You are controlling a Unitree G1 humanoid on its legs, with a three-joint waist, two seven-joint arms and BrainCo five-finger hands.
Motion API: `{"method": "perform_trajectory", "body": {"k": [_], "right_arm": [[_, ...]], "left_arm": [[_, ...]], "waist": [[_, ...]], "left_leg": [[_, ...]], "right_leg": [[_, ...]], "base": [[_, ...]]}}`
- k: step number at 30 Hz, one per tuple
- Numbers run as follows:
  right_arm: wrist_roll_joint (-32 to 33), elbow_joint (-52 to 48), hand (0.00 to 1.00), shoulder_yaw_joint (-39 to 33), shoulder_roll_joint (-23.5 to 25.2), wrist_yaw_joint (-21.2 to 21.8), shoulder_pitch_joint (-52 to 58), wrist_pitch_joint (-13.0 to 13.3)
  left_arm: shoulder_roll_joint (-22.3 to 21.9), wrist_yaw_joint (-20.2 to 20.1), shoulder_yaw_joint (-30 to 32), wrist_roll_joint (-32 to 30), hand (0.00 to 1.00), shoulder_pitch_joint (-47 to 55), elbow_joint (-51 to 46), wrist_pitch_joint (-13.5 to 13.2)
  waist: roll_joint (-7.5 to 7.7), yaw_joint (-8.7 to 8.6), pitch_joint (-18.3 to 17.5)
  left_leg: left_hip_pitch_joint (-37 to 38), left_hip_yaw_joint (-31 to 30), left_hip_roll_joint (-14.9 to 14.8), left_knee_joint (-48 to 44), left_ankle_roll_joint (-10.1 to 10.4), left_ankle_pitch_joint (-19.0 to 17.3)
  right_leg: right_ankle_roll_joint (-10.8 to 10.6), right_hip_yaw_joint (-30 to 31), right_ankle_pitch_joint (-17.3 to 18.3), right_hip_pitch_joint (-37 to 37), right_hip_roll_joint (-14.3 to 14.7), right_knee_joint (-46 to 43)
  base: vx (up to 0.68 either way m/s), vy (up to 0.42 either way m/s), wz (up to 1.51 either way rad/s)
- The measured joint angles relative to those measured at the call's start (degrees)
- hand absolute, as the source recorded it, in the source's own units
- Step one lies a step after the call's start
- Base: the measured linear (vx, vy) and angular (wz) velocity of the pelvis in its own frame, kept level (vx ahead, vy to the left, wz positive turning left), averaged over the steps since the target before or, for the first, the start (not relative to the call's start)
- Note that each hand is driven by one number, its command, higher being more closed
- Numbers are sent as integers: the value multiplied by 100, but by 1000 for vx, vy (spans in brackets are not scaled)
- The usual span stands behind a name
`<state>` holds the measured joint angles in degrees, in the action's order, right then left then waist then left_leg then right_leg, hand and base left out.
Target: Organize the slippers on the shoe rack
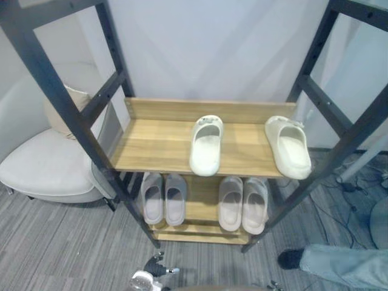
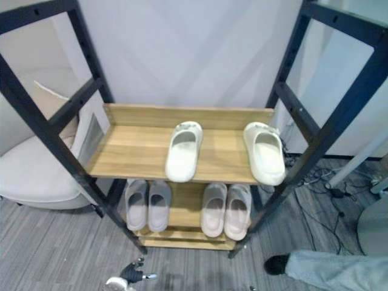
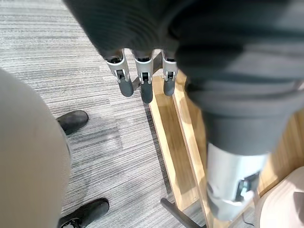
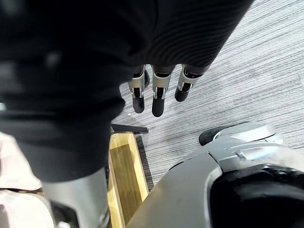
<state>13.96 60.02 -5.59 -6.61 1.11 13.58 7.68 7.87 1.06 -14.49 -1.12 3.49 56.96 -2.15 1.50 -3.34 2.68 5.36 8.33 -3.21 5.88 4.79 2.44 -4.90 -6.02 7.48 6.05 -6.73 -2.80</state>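
Two cream slippers lie apart on the rack's upper wooden shelf (image 1: 151, 145), toes to the back: one in the middle (image 1: 206, 145), the other at the right end (image 1: 288, 147), its heel over the front edge. Below, on the lower shelf (image 1: 200, 209), rest two pairs of pale grey slippers, one left (image 1: 163, 199) and one right (image 1: 242, 204). My left hand (image 3: 142, 80) hangs over the carpet by the rack's bottom board, fingers straight and empty. My right hand (image 4: 159, 97) hangs the same way over the carpet, holding nothing.
The rack's black metal posts (image 1: 73, 121) slant up on both sides. A white armchair (image 1: 48, 167) stands left of the rack. A person's jeans leg (image 1: 345, 264) and dark shoe (image 1: 291, 259) are at the lower right. Cables (image 1: 357, 194) lie on the floor to the right.
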Motion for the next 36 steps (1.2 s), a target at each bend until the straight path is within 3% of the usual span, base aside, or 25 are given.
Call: {"method": "perform_trajectory", "body": {"k": [11,15,22,26,36], "right_arm": [[-21,2,0,1,-7,-2,-17,5],[-22,2,0,4,-9,-4,-9,17],[-20,-8,0,2,-13,-4,-1,29],[-20,-28,0,-97,-15,-13,0,31],[-22,-26,0,-110,-32,-57,5,42]], "left_arm": [[-25,9,-63,-61,0,-11,52,-12],[-9,-5,-563,-103,0,-14,-249,-16],[-13,-167,-1916,-90,0,-170,-1692,-49],[-10,-491,-2805,54,0,-421,-2898,-135],[250,-919,-3368,1212,0,-741,-5353,-257]], "waist": [[-33,-1,23],[-33,-1,26],[-47,-15,33],[-110,-37,43],[-154,-81,16]], "left_leg": [[-21,-32,12,2,-1,0],[-21,-34,15,3,-1,1],[-48,-107,23,2,-2,3],[-72,-121,24,1,-3,2],[-2,-145,27,0,-4,1]], "right_leg": [[1,-24,-11,3,-4,17],[-4,-20,-25,2,-9,19],[-5,-85,-23,8,-17,20],[-5,-113,-23,7,-16,37],[1,-156,-27,122,-18,52]], "base": [[7,0,1],[0,0,0],[1,-1,4],[0,0,0],[3,-1,1]]}}
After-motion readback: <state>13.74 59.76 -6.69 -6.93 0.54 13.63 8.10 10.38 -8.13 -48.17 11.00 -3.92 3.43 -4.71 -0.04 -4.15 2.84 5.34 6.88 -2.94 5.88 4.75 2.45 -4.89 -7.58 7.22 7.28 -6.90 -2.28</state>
